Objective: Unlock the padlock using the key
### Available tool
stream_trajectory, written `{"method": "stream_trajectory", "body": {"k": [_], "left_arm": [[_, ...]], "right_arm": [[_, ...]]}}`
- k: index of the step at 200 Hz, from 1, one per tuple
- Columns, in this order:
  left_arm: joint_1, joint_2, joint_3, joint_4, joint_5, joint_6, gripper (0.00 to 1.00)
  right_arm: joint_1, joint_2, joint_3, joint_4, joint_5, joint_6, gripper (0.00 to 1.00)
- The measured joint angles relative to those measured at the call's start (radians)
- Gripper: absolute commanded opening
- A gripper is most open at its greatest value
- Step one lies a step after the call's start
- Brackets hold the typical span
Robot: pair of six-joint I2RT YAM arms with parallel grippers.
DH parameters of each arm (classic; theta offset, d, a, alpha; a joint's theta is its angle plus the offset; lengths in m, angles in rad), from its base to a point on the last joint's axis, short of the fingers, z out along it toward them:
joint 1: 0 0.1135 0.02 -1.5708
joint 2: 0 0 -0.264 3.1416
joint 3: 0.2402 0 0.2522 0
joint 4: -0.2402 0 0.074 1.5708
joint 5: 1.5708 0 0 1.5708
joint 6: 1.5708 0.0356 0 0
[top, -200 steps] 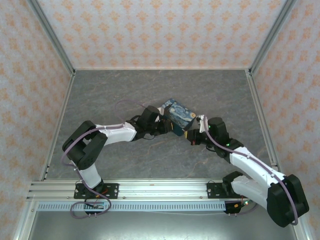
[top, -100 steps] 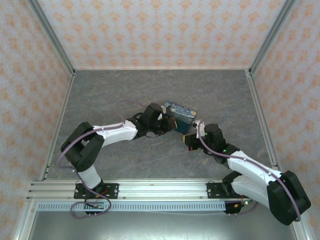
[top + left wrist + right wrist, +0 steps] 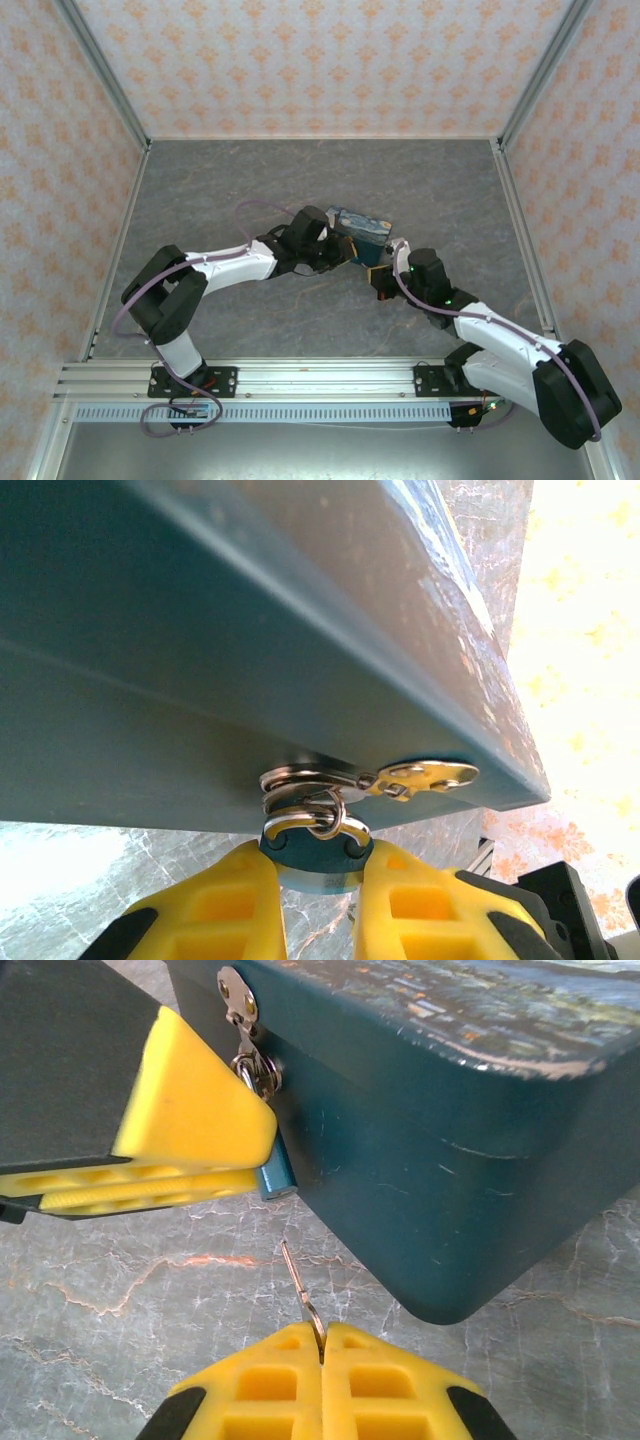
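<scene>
- At mid-worktop, the starry-print box sits with both hands meeting at its near-left side.
- Teal padlock hangs by its shackle from the ring of the box's hasp, and the left hand is grasping its body, one yellow finger on each side.
- Thin metal key is pinched by its head in the clenched right hand.
- Key tip points up toward the padlock's lower end, near it but not touching, beside the box wall.

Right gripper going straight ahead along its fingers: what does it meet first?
Probably the padlock, held in the left gripper's fingers: the key in the right gripper points toward its lower end. Depth is unclear; the box wall is just behind.
</scene>
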Motion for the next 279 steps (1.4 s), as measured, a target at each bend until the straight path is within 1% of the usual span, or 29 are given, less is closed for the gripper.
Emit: {"method": "stream_trajectory", "body": {"k": [111, 279], "left_arm": [[-0.006, -0.001, 0.006, -0.015, 0.0, 0.0, 0.16], [-0.006, -0.001, 0.006, -0.02, 0.0, 0.001, 0.16]], "right_arm": [[0.013, 0.067, 0.0, 0.051, 0.003, -0.006, 0.0], [0.015, 0.098, 0.003, 0.112, 0.002, -0.003, 0.0]]}}
